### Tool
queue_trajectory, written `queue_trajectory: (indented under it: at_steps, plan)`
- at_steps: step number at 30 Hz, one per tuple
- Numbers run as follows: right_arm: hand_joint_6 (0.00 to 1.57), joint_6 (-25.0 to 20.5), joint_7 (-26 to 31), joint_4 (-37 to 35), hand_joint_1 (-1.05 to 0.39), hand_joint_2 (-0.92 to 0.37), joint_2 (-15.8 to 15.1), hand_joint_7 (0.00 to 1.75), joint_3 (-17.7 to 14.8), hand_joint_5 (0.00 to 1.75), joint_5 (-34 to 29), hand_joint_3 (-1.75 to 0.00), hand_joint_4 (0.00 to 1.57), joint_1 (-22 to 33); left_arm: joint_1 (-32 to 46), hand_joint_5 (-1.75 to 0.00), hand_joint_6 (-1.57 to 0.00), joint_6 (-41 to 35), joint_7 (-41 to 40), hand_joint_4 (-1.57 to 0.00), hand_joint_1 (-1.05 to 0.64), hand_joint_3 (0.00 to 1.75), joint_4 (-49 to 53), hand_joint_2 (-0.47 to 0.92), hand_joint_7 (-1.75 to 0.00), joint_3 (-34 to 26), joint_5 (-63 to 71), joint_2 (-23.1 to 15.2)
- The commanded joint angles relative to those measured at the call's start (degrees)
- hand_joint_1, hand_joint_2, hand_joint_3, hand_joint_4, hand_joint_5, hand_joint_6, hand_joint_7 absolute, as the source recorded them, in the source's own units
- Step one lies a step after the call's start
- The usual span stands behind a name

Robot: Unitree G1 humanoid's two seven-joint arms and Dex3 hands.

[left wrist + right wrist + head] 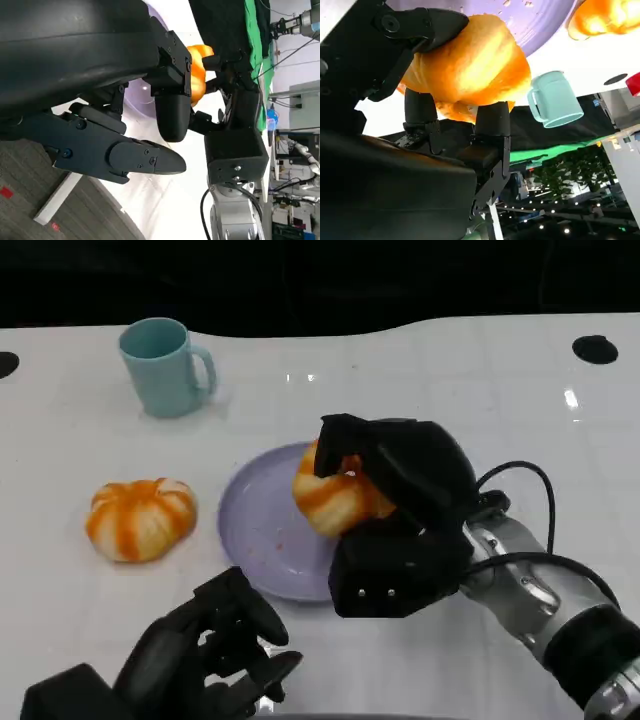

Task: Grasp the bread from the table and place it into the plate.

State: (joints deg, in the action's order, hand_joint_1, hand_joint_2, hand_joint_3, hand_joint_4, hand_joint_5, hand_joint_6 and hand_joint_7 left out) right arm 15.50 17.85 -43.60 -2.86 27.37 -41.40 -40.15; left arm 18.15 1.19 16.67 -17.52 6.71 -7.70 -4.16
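The right hand [385, 505] grips a glossy orange-striped bread [335, 495] over the right part of the round lilac plate [260, 525]; its fingers hide the bread's right side. A second, ridged bread roll [140, 518] lies on open white surface [480, 390] left of the plate. A teal mug [165, 367] stands near the far edge. The left hand [215, 650], fingers loosely apart and holding nothing, sits at the near edge, partly cut off.

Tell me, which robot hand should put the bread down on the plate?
The right robot hand. It already holds a bread over the purple plate, so it probably just lets go. The left robot hand holds nothing.
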Motion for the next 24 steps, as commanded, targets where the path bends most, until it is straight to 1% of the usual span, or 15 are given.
queue_trajectory:
  at_steps: [1, 2, 3, 5, 6, 11, 17, 20, 24]
  plan:
    - [0.49, -0.93, -9.34, 0.79, -0.32, -0.74, -0.93, 0.38, 0.42, 0.68, 2.78, -0.53, 0.39, -0.80, 0.23, -1.75, -0.40, 0.31, 0.11, -0.62, -0.48, 0.23, -0.31, 0.92, -1.71, 0.00, -0.16, -0.76]
    - [0.45, -1.37, -10.62, 1.44, -0.38, -0.83, -1.56, 0.23, 1.05, 0.56, 2.03, -0.38, 0.29, -0.78, 0.25, -1.75, -0.40, 0.27, 0.15, -0.62, -0.48, 0.23, -0.31, 0.92, -1.71, -0.01, -0.30, -0.72]
    - [0.38, -1.80, -11.95, 2.29, -0.46, -0.88, -2.13, 0.12, 1.45, 0.46, 1.54, -0.28, 0.17, -0.59, 0.29, -1.75, -0.40, 0.32, 0.15, -0.62, -0.48, 0.23, -0.32, 0.92, -1.71, 0.00, -0.37, -0.68]
    - [0.31, -2.84, -14.09, 4.53, -0.55, -0.91, -3.05, 0.04, 1.82, 0.40, 1.05, -0.24, 0.05, 0.19, 0.37, -1.75, -0.40, 0.50, 0.18, -0.62, -0.48, 0.22, -0.36, 0.92, -1.71, 0.02, -0.40, -0.66]
    - [0.29, -3.30, -14.78, 5.42, -0.58, -0.92, -3.31, 0.02, 1.91, 0.40, 1.02, -0.23, 0.03, 0.51, 0.39, -1.75, -0.40, 0.51, 0.20, -0.62, -0.48, 0.22, -0.39, 0.92, -1.71, 0.03, -0.44, -0.66]
    - [0.27, -5.33, -19.18, 13.18, -0.68, -0.92, -5.61, 0.01, 1.82, 0.37, 1.41, -0.25, 0.00, 3.65, 0.36, -1.75, -0.40, 0.20, 0.01, -0.62, -0.49, 0.22, -0.52, 0.92, -1.70, 0.08, -0.34, -0.66]
    - [0.27, -6.44, -23.74, 22.77, -0.70, -0.92, -8.60, 0.00, 0.27, 0.35, 2.85, -0.27, 0.00, 8.24, 0.23, -1.75, -0.42, 0.13, -0.08, -0.63, -0.49, 0.22, -0.54, 0.92, -1.69, 0.23, -0.29, -0.59]
    - [0.27, -5.70, -24.64, 26.59, -0.69, -0.92, -10.34, 0.00, -1.09, 0.35, 4.06, -0.27, 0.00, 10.67, 0.27, -1.75, -0.42, -0.28, -0.23, -0.63, -0.49, 0.22, -0.76, 0.92, -1.68, 0.35, -0.29, -0.51]
    - [0.29, -3.07, -25.36, 32.18, -0.65, -0.92, -12.82, 0.01, -3.83, 0.45, 7.48, -0.23, 0.00, 14.74, 0.25, -1.75, -0.42, -0.28, -0.29, -0.63, -0.49, 0.22, -0.76, 0.92, -1.68, 0.42, -0.27, -0.41]
